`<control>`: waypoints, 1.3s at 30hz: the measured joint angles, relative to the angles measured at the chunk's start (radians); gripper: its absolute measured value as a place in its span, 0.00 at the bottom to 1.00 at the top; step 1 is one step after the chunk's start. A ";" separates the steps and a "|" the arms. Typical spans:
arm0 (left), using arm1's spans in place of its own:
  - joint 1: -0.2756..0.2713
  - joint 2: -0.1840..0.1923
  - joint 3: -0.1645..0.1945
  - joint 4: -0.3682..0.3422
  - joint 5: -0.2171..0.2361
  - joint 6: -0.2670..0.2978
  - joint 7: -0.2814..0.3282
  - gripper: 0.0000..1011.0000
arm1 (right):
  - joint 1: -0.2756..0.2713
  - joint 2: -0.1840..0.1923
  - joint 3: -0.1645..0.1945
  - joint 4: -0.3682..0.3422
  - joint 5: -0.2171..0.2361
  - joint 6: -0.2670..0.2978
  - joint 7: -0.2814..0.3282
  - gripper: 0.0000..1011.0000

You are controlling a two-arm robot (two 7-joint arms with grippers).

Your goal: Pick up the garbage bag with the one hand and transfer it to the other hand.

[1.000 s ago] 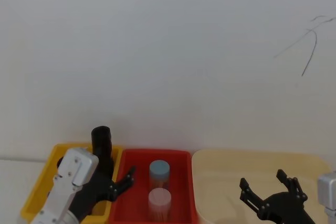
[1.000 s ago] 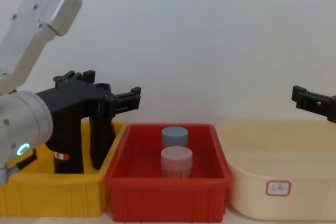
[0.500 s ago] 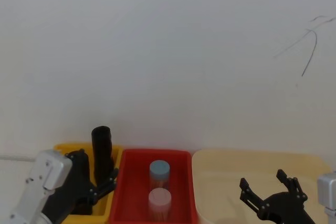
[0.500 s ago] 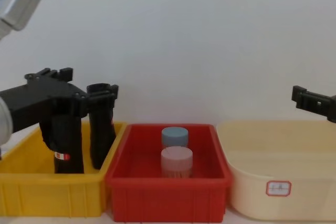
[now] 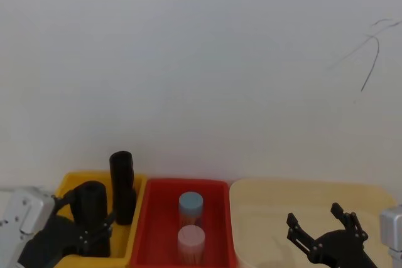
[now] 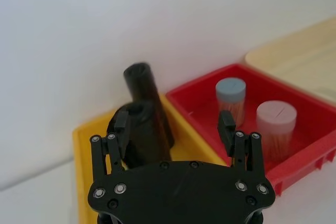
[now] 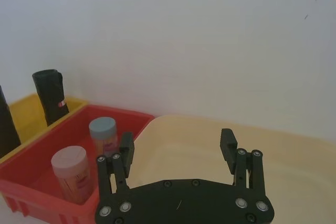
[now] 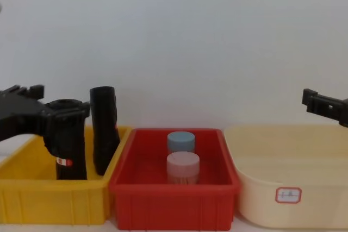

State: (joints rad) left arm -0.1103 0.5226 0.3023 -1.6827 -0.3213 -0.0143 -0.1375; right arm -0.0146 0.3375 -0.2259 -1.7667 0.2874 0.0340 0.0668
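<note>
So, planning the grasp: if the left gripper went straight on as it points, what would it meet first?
Probably the garbage bag in the yellow bin, just ahead of the left gripper, jaws open, slightly off-centre; depth unclear.

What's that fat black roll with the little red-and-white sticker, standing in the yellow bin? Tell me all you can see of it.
The thick black cylindrical roll of plastic garbage bags looks matte, with a hollow core at the top and a small red-and-white sticker low on its side. It stands upright in the yellow plastic bin, beside a slimmer black roll that leans slightly. The black two-finger left gripper, open, is level with its top; contact is unclear.
</note>
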 joint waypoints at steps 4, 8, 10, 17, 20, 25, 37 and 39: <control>0.007 0.004 -0.014 0.014 -0.012 0.012 -0.003 0.99 | 0.000 0.000 0.000 0.000 0.000 0.000 0.000 0.99; 0.008 0.005 -0.028 0.041 -0.025 0.026 -0.009 0.99 | 0.000 0.000 0.000 0.000 0.000 0.000 0.000 0.99; 0.007 0.004 -0.033 0.054 -0.029 0.031 -0.012 0.99 | 0.000 0.000 0.000 0.000 0.000 0.000 0.000 0.99; -0.002 -0.001 -0.043 0.086 -0.038 0.043 -0.022 0.99 | 0.000 0.000 0.000 0.000 0.000 0.000 0.000 0.99; -0.008 -0.004 -0.045 0.098 -0.040 0.045 -0.029 0.99 | 0.000 0.000 0.000 0.000 0.000 0.000 0.000 0.99; -0.021 -0.011 -0.047 0.114 -0.044 0.049 -0.042 0.99 | 0.000 0.000 0.000 0.000 0.000 0.000 0.000 0.99; -0.062 -0.029 -0.041 0.155 -0.035 0.053 -0.067 0.99 | 0.000 0.000 0.000 0.000 0.000 0.000 0.000 0.99; -0.069 -0.031 -0.039 0.162 -0.031 0.053 -0.070 0.99 | 0.000 0.000 0.000 0.000 0.000 0.000 0.000 0.99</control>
State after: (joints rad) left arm -0.1794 0.4915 0.2636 -1.5203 -0.3521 0.0389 -0.2079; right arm -0.0146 0.3375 -0.2259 -1.7667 0.2874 0.0341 0.0668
